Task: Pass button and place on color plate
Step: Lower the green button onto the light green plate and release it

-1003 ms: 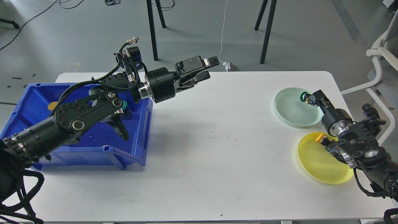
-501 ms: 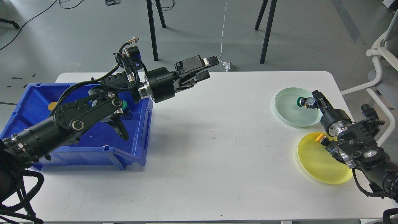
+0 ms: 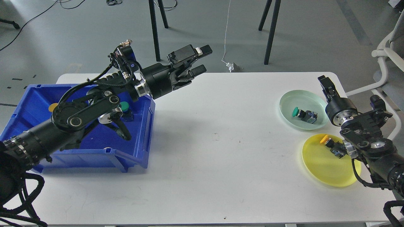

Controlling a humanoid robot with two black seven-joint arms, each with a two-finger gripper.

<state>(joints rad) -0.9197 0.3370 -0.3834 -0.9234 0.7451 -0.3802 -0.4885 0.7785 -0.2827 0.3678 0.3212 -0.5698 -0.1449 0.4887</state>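
Note:
A green-capped button (image 3: 296, 111) lies on its side in the pale green plate (image 3: 303, 96) at the right of the table. A yellow-capped button (image 3: 325, 139) lies in the yellow plate (image 3: 325, 171) in front of it. My right gripper (image 3: 327, 84) is raised over the green plate's right rim, empty. My left gripper (image 3: 201, 60) is open and empty, held high over the table's back edge, right of the blue bin (image 3: 19, 107). Another green button (image 3: 125, 106) sits in the bin behind my left arm.
A yellow item (image 3: 52, 107) shows in the bin's left part. My left arm lies across the bin and hides much of its inside. A white chair (image 3: 383, 63) stands beyond the table's right edge. Dark stand legs (image 3: 270, 34) rise behind the table.
My right gripper let go of the green button, which now lies in the green plate, and drew back up and to the right. My left gripper moved up and back to the left.

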